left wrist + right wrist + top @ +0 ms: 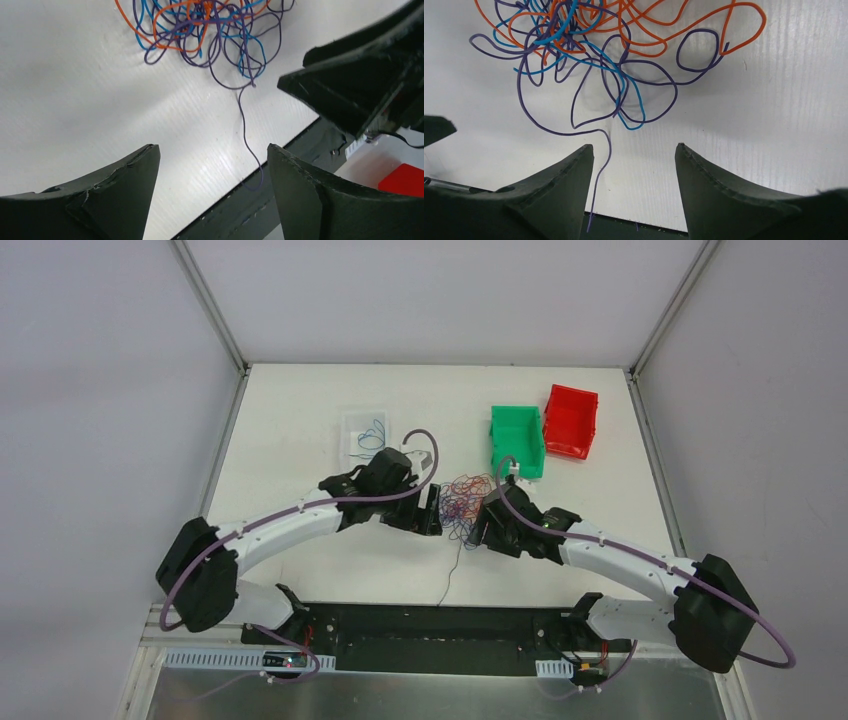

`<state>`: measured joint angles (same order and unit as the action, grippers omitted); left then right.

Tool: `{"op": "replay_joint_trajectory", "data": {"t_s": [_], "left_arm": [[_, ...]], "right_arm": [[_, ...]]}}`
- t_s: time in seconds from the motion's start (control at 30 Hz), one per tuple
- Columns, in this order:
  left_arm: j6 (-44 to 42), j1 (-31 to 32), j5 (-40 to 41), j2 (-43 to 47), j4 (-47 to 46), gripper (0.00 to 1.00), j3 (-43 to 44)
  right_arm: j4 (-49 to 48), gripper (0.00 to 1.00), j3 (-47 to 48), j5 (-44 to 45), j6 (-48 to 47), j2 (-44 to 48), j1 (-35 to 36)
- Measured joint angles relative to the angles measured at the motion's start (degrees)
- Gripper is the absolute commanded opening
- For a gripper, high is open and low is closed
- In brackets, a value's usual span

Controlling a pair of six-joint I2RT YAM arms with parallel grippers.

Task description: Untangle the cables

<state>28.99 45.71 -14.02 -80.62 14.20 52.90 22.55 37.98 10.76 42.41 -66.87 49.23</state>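
The cables lie in one tangled heap of thin orange-red, blue and purple wires on the white table, between my two grippers. My left gripper is open and empty just left of the heap. My right gripper is open and empty just right of it. In the left wrist view the tangle lies ahead of the open gripper, and a purple tail runs to the table's front edge. In the right wrist view the tangle lies ahead of the open gripper. The purple tail passes beside the left finger.
A green bin and a red bin stand at the back right. A clear packet holding a blue wire lies behind the left arm. The black front rail borders the table's near edge.
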Motion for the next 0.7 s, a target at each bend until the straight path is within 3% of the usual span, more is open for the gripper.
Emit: {"op": "replay_joint_trajectory", "data": {"t_s": [0.23,0.47,0.7], "left_arm": [[-0.07,2.93,0.72,7.1,0.52,0.73,-3.41],[0.35,6.12,2.16,0.11,-0.13,0.66,-1.99],[3.19,6.47,3.89,-7.5,-2.73,0.58,1.4]], "right_arm": [[0.48,0.65,0.98,0.57,-0.02,-0.5,-0.13],[0.96,0.65,1.62,2.12,0.46,0.55,-0.28],[1.75,0.65,-0.74,6.82,2.27,11.08,-1.29]]}}
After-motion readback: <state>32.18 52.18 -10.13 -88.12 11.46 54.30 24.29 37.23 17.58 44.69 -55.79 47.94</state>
